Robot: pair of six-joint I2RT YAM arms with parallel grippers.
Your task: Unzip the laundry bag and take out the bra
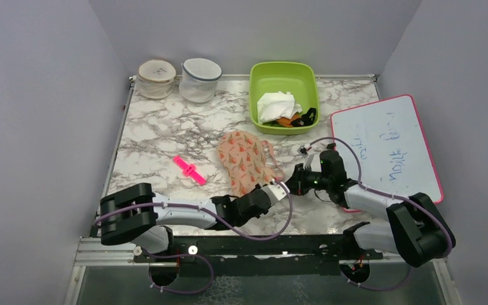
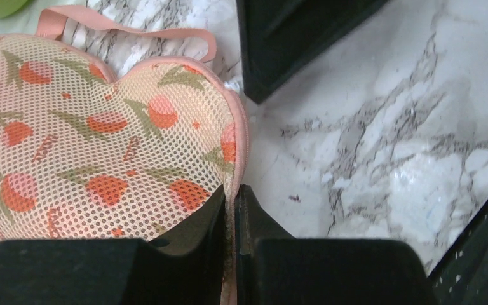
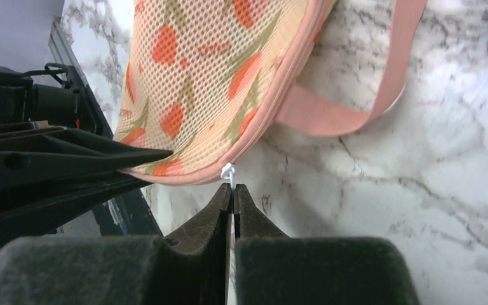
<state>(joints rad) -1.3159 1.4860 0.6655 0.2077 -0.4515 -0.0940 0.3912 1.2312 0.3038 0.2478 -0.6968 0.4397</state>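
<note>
The laundry bag, a peach mesh case with orange-red motifs and pink edging, lies zipped at the table's middle. My left gripper is shut on the pink edge of the bag at its near lobe. My right gripper is shut on the small white zip pull at the bag's pink rim. In the top view both grippers, left and right, meet at the bag's near right corner. A pink strap loop trails beside it. The bra is hidden.
A green bin with white cloth and dark garments stands behind the bag. Two round white mesh tubs sit at the back left. A pink clip lies left of the bag. A whiteboard lies at the right.
</note>
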